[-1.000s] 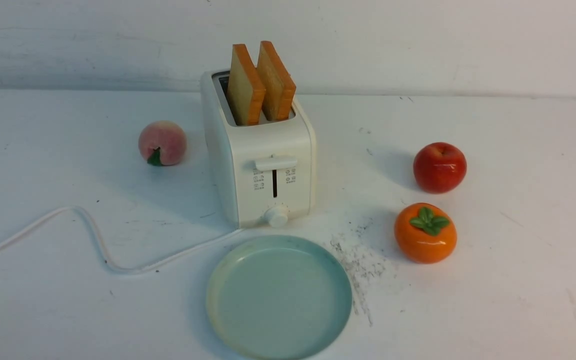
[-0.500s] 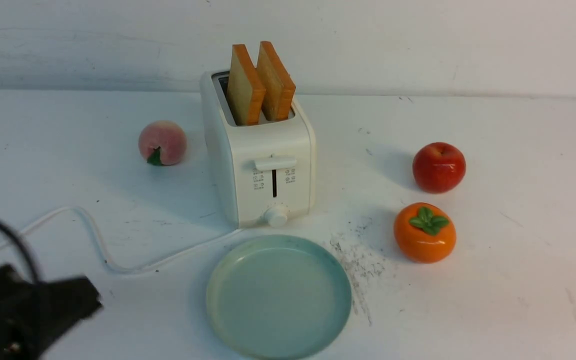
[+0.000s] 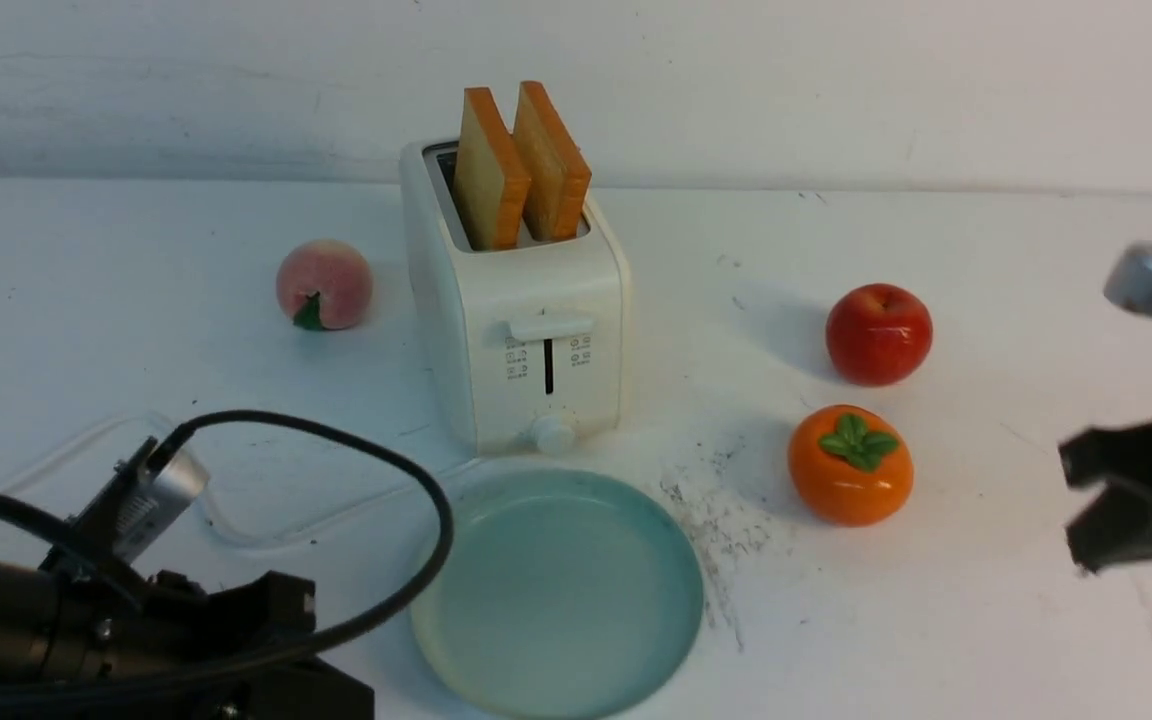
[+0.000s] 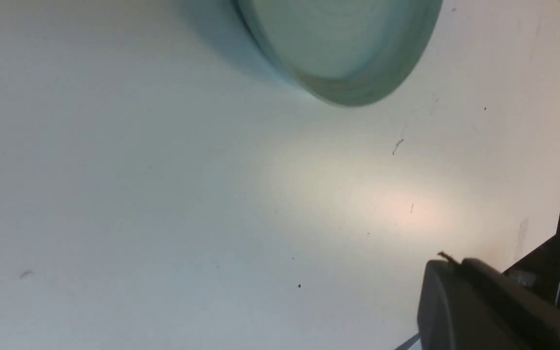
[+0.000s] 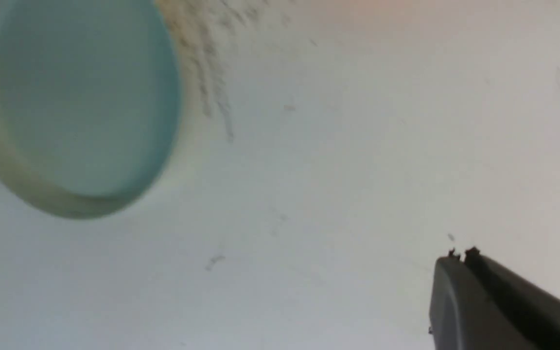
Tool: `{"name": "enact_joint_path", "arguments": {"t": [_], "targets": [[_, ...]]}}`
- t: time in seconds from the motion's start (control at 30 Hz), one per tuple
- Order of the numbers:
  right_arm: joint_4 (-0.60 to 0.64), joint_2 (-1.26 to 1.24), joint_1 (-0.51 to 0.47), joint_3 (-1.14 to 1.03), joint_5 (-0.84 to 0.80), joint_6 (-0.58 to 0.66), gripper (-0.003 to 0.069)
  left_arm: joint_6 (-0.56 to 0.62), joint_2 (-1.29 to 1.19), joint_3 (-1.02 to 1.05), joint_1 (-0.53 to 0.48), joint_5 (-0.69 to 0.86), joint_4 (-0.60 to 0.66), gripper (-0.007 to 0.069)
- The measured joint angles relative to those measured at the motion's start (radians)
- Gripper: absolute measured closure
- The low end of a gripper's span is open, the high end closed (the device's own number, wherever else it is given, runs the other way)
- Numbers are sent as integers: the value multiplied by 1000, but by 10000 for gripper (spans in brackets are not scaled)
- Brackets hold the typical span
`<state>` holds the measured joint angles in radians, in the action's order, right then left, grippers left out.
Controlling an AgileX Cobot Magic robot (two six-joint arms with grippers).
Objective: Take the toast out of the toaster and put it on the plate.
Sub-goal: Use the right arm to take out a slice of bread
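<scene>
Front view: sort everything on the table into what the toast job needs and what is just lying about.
Needed for the job:
the boxy white two-slot toaster
the two orange-crusted toast slices standing in its slots
the round pale blue-green plate in front of it

Just lying about:
the pink peach
the red apple
the orange persimmon with green leaves

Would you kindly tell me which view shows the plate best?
The front view: the plate lies nearly whole and sharp, a black cable crossing its left rim. The left wrist view catches only a blurred part; the right wrist view shows most of it, blurred.
</scene>
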<state>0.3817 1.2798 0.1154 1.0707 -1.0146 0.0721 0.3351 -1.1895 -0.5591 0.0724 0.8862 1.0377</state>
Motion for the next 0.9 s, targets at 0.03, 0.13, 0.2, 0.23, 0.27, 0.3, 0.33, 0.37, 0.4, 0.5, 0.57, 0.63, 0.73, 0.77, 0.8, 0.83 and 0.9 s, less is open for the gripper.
{"name": "enact_joint_path", "arguments": {"t": [0.03, 0.13, 0.2, 0.23, 0.27, 0.3, 0.33, 0.37, 0.4, 0.5, 0.57, 0.63, 0.73, 0.77, 0.8, 0.83, 0.9], "targets": [[34, 23, 2, 46, 0, 43, 652, 5, 0, -2, 0, -1, 5, 638], [146, 97, 35, 200, -6, 161, 650, 11, 1, -5, 0, -4, 10, 638], [182, 146, 66, 305, -14, 206, 649, 12, 1, -8, 0, -9, 12, 638], [192, 180, 87, 385, -24, 226, 648, 12, 1, -7, 0, -10, 12, 638], [201, 215, 110, 452, -30, 232, 647, 13, 1, -7, 0, -10, 13, 638], [202, 230, 120, 465, -33, 233, 647, 13, 1, -7, 0, -10, 13, 638], [210, 286, 153, 557, -36, 237, 647, 14, 1, -7, 0, -10, 13, 638], [210, 327, 175, 619, -37, 243, 645, 15, 1, -7, 0, -11, 13, 638], [210, 361, 193, 667, -39, 250, 643, 18, 1, -7, 0, -13, 13, 638], [177, 508, 248, 852, -30, 278, 622, 18, 1, -7, 0, -17, 13, 638], [156, 557, 261, 907, -16, 282, 608, 18, 1, -7, 0, -17, 13, 638], [118, 634, 271, 985, 26, 286, 568, 18, 1, -7, 0, -17, 10, 638], [96, 730, 271, 1062, 105, 286, 491, 18, 1, -7, 0, -17, -5, 638], [95, 755, 270, 1074, 131, 286, 460, 18, 1, -7, 0, -17, -13, 638], [97, 775, 270, 1080, 152, 286, 434, 18, 1, -7, 0, -17, -21, 638], [103, 796, 270, 1083, 186, 286, 396, 18, 1, -7, 0, -17, -30, 638], [113, 823, 270, 1084, 228, 286, 340, 18, 1, -7, 0, -17, -44, 638]]}}
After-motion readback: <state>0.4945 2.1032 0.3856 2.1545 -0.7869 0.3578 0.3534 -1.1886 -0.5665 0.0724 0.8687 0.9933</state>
